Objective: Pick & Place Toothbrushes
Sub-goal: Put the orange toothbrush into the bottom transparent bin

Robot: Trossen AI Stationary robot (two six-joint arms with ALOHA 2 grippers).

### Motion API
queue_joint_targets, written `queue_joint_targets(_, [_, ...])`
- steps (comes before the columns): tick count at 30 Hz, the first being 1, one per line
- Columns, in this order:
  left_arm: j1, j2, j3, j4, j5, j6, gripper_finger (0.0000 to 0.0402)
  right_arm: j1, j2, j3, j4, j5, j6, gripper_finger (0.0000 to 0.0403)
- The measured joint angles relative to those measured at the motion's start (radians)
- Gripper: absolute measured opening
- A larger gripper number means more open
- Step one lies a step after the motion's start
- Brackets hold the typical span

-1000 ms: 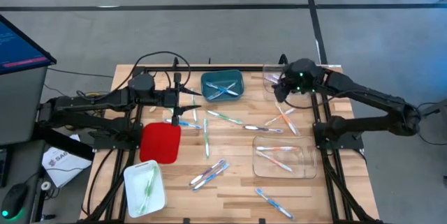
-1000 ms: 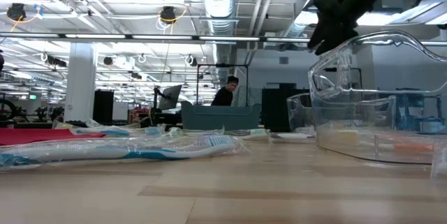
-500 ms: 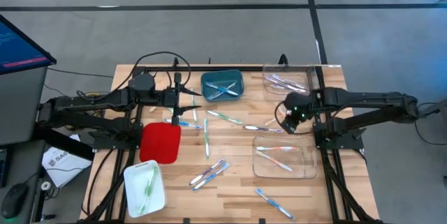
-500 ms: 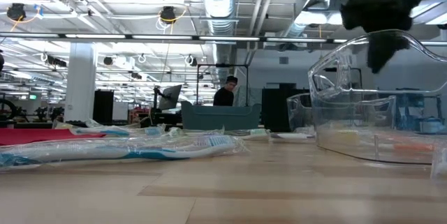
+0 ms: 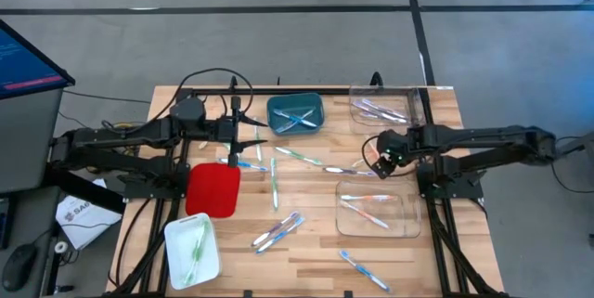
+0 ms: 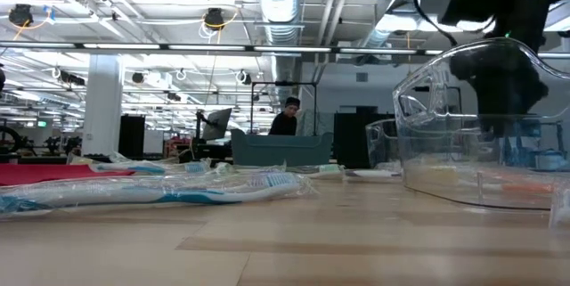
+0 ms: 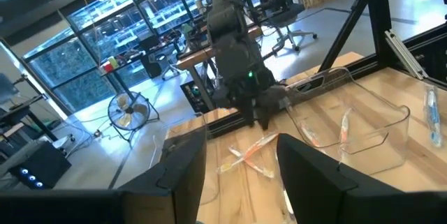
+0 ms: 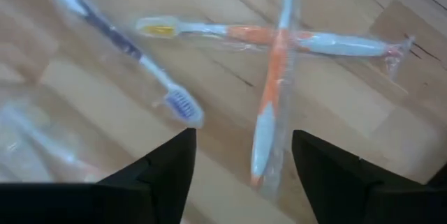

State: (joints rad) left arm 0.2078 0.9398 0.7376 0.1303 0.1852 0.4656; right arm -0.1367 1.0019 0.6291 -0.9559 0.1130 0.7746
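Toothbrushes in clear wrappers lie scattered on the wooden table (image 5: 306, 242). Two orange ones lie crossed (image 8: 279, 77), with a purple-blue one (image 8: 150, 70) beside them. My right gripper (image 8: 241, 175) hangs open just above the crossed pair, pointing down, one finger on either side of the lower orange brush and touching nothing. It shows in the high view (image 5: 380, 157) and, from across the table, in the left wrist view (image 7: 260, 116). My left gripper (image 5: 258, 131) waits open next to the teal bin (image 5: 295, 114).
Brushes lie in the teal bin, in a clear tub at the far right (image 5: 380, 108) and in a clear tub near the right (image 5: 376, 207). A white tub (image 5: 192, 247) holds green ones. A flat red mat lies at the left. A black rail runs along the far edge.
My right gripper has swung from over the far-right clear tub toward the near edge and come down, stopping low over the crossed orange toothbrushes. Nothing on the table has moved.
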Motion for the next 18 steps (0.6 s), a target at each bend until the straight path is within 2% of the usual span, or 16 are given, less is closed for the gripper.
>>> queue_joint_targets(5, [0.0,0.0,0.0,0.0,0.0,0.0,0.0173,-0.061,0.0,-0.053,0.054,-0.003,-0.039,0.0245])
queue_joint_targets(18, [0.0,0.0,0.0,0.0,0.0,0.0,0.0173,-0.128,0.009,-0.177,0.181,-0.002,-0.083,0.0245])
